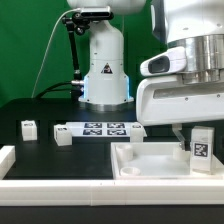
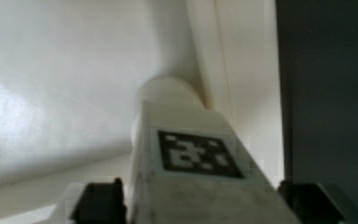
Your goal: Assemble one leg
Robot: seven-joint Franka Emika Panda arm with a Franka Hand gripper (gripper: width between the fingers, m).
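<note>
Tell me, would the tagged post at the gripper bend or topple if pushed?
The leg looks like hard plastic, so probably stiff. Taller than wide, it might tip easily. Its smooth sides may slip in the gripper.

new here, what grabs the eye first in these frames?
The bulky white arm at the exterior view's right, hanging over the white tray-shaped piece, with the tagged leg upright at that piece's right end. In the wrist view the leg fills the frame between the two fingers; whether they clamp it is unclear.
</note>
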